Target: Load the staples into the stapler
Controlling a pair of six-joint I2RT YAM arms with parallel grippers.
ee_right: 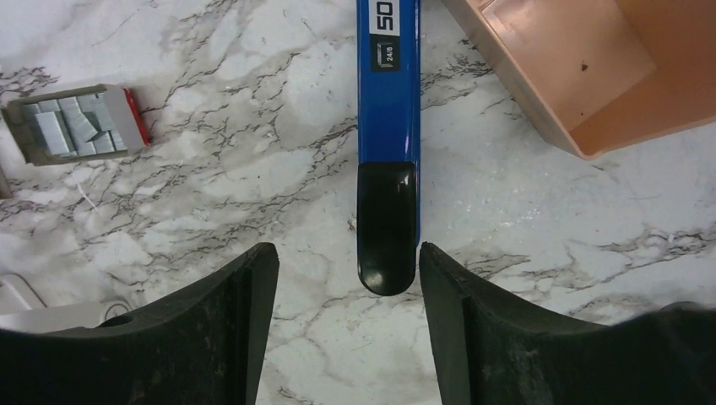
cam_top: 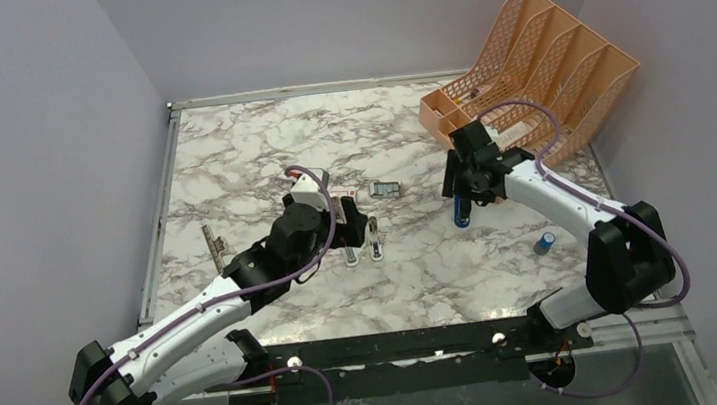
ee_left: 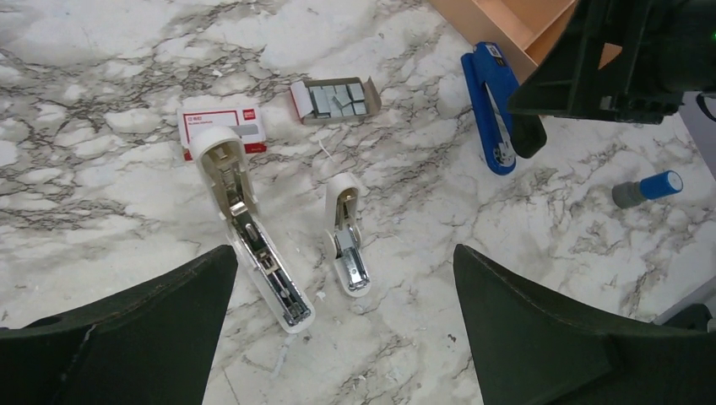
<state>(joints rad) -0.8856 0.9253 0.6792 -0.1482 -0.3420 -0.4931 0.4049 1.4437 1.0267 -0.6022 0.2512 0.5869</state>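
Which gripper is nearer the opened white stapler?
Left: the left gripper hangs open above the white stapler; the right gripper is off to its right, fingers straddling the blue stapler.

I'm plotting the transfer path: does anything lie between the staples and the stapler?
Nothing visible does: only bare tabletop lies between the staples, in their open tray, and the stapler.

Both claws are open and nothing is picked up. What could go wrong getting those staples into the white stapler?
The right claw straddles the black end of the blue stapler, so it may grab the wrong tool. The staples lie jumbled in a small open tray; a wide claw might scatter them or pinch several. The opened white stapler lies close beside a smaller white piece, which the left claw could bump.
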